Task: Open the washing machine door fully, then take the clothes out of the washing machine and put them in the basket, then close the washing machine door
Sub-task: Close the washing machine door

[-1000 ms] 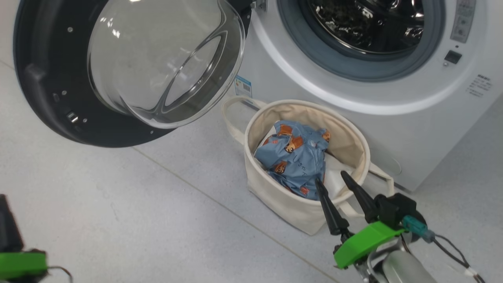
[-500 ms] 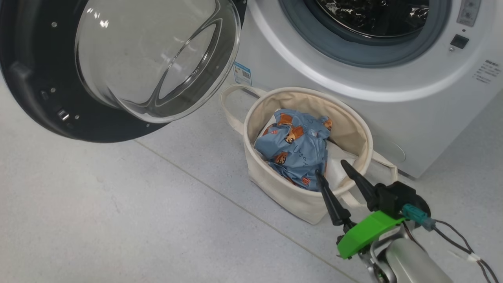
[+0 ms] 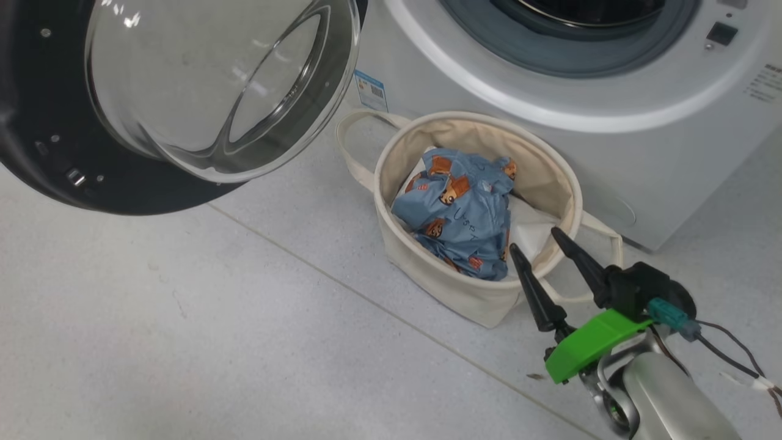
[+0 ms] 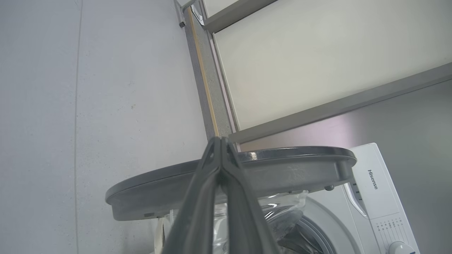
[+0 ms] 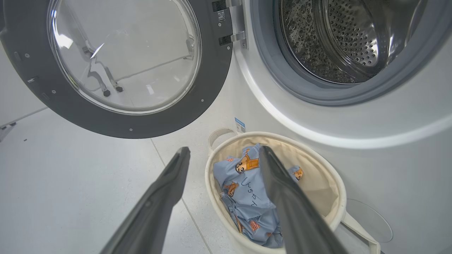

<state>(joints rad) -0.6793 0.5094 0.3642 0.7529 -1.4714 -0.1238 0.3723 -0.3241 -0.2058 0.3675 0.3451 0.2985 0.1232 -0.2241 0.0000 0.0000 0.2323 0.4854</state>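
Pale grey floor (image 3: 183, 336) ran under everything, crossed by one thin seam, and one white washing machine (image 3: 550, 104) stood at the back of it. Its one round door (image 3: 36, 165) hung wide open on the hinge (image 5: 236, 24) at my left, with the black rim and bulging glass bowl facing me. Past the grey rubber ring (image 5: 275, 70), the part of the steel drum (image 5: 335, 38) I could see held no cloth. One cream basket (image 3: 440, 287) sat on the floor just in front of the machine, below the opening, with its two loop handles (image 3: 348, 146) sticking out to either side. The clothes (image 3: 458, 220), one crumpled blue bundle printed with orange-brown figures, lay inside it on a white sheet (image 3: 531, 232). My right claw (image 3: 534, 239) hung over the basket's near rim with its two dark fingers spread as wide as they go and nothing between them. My left claw (image 4: 219, 141) had its two fingers pressed together at the tips, gripping nothing, pointed toward the door's edge; I could not tell whether it touched the rim. One small blue label (image 3: 371, 90) was stuck low on the machine's front, beside the basket.
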